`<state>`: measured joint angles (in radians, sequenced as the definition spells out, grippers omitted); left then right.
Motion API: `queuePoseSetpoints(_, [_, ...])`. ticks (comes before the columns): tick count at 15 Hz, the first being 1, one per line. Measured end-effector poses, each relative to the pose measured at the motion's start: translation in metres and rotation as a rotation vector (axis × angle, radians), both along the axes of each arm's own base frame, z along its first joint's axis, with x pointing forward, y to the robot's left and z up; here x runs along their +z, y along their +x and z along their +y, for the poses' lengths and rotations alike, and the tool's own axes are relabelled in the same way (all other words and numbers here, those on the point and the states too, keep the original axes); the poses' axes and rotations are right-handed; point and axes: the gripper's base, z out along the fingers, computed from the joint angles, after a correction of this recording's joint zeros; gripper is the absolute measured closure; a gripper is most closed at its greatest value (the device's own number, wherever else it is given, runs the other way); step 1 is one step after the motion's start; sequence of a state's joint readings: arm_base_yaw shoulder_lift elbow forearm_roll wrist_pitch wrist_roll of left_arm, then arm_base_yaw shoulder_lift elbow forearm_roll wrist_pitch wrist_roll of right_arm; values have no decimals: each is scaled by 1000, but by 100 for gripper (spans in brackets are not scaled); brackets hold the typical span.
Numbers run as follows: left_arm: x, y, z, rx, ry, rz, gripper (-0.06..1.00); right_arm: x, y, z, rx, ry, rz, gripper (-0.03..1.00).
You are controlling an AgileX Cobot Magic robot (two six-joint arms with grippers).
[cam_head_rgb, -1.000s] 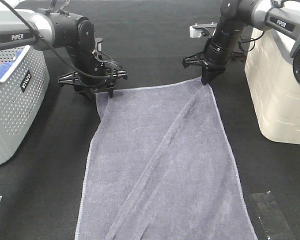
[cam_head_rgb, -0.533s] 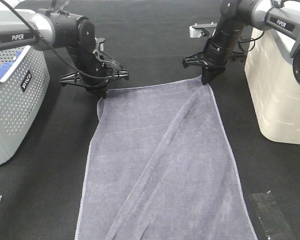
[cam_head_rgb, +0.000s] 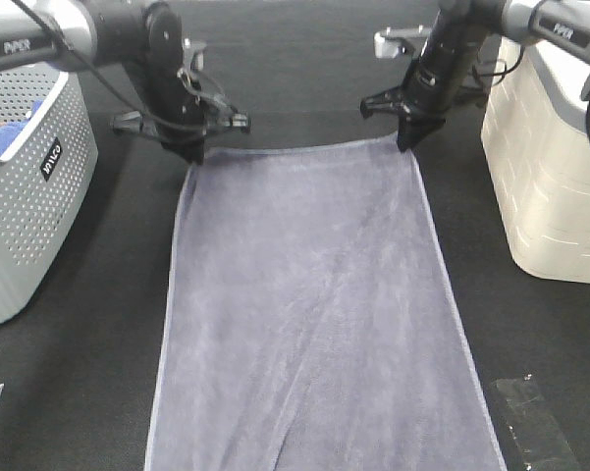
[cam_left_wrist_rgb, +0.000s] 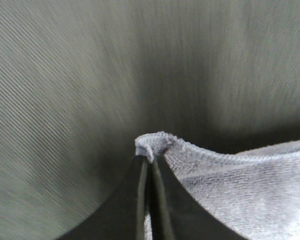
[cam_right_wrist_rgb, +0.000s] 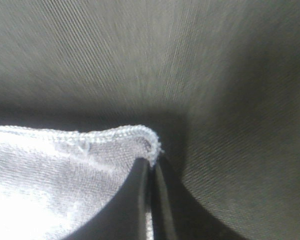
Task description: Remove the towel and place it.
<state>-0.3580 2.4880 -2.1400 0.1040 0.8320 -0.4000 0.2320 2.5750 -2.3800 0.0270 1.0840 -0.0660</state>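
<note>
Slate-grey terry towel [cam_head_rgb: 314,304] is held up at its far end by both pincers, the rest lying on the black desk [cam_head_rgb: 530,343], long axis running from the far edge of the desk toward the near edge, near end cut off by the frame. Both far corners are pinched: left pincer [cam_head_rgb: 194,152] is closed on the far-left corner, right pincer [cam_head_rgb: 406,142] is closed on the far-right corner. The left wrist view shows the dark jaws of the left pincer [cam_left_wrist_rgb: 149,170] pressed together with the hemmed corner of the towel [cam_left_wrist_rgb: 229,185] bunched just above the tips; the right wrist view shows the same for the right pincer [cam_right_wrist_rgb: 150,170], hem of the towel [cam_right_wrist_rgb: 65,170] curling at the tips. The far hem runs nearly straight between the two pincers, roughly parallel to the desk's far edge, so the towel body trails away from both pincers toward the near edge. Neither arm is nearer, each has its own corner. Judgement: any coming pull or lift turns on both pincers moving together along the long axis; uneven motion would skew or crease the cloth. A faint diagonal crease runs down the middle. Perforated grey basket [cam_head_rgb: 25,186] sits at the desk's left edge, apart from the towel, with a bright blue cloth [cam_head_rgb: 2,137] inside; cream woven-pattern bin [cam_head_rgb: 560,177] at the right edge, near but not touching the towel's side hem.
</note>
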Motion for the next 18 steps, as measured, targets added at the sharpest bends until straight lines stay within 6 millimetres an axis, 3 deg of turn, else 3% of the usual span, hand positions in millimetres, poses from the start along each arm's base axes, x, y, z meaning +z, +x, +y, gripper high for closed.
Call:
queuePoseSetpoints(4, [32, 12, 2, -23, 52, -134, 94, 22, 7, 2, 0, 20, -85, 97])
queuePoseSetpoints(11, [53, 36, 9, -90, 47, -453, 94, 35, 25, 3, -4, 47, -310, 97])
queuePoseSetpoints(14, [47, 45, 12, -108, 38, -528, 94, 40, 31, 3, 2, 34, -402, 97])
queuePoseSetpoints(18, [22, 57, 7, -208, 60, -669, 94, 43, 42, 3, 15, 30, -548, 97])
